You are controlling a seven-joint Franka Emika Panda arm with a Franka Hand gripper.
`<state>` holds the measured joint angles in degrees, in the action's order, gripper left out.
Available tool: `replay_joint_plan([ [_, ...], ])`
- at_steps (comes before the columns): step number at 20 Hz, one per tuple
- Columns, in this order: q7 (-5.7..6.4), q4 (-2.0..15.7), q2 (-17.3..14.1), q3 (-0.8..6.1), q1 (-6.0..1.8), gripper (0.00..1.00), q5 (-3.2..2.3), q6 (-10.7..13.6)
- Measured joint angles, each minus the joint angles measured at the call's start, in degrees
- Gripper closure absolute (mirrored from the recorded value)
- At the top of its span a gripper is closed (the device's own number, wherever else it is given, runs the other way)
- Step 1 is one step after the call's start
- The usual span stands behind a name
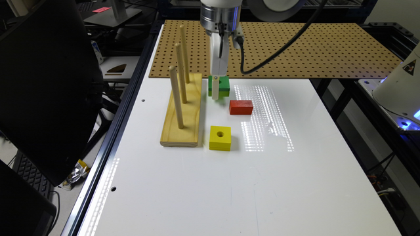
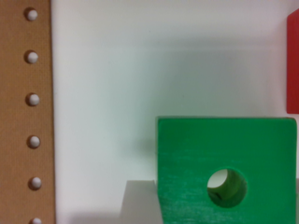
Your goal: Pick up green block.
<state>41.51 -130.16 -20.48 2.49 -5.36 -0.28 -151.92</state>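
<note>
Exterior view first: the white gripper [image 1: 215,95] hangs straight down from the arm in the upper middle of the frame, its tip in front of the small square green wooden block [image 1: 223,86], which is held a little above the glossy white table [image 1: 203,183] just below the edge of the brown perforated pegboard [image 1: 295,49]. Lower right of the green block lies a solid red rectangular block [image 1: 241,107]; below that, near mid-frame, a yellow square block with a round hole [image 1: 220,138]. Left of these stands a pale wooden base with three upright dowels [image 1: 182,108].

Wrist view: the green block [image 2: 196,163] fills the lower right of the picture, its round centre hole showing. A grey fingertip [image 2: 140,203] sits against its side at the lower middle edge — the gripper is clamped on it. The pegboard [image 2: 25,116] runs down the left edge; the red block [image 2: 293,65] shows at the right edge.
</note>
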Motion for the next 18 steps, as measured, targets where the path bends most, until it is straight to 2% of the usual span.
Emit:
replay_joint_plan([
  [3,0.00,-0.04,0.4,0.00,0.00,1.00,0.00,0.1],
  [9,0.01,-0.82,7.3,0.00,-0.01,1.00,0.02,6.9],
  [12,0.01,-1.93,8.7,0.00,-0.01,1.00,0.02,7.3],
  [15,0.01,-2.03,9.1,0.00,-0.02,1.00,0.02,7.4],
  [18,0.01,-1.96,12.0,0.00,-0.04,1.00,0.03,9.8],
])
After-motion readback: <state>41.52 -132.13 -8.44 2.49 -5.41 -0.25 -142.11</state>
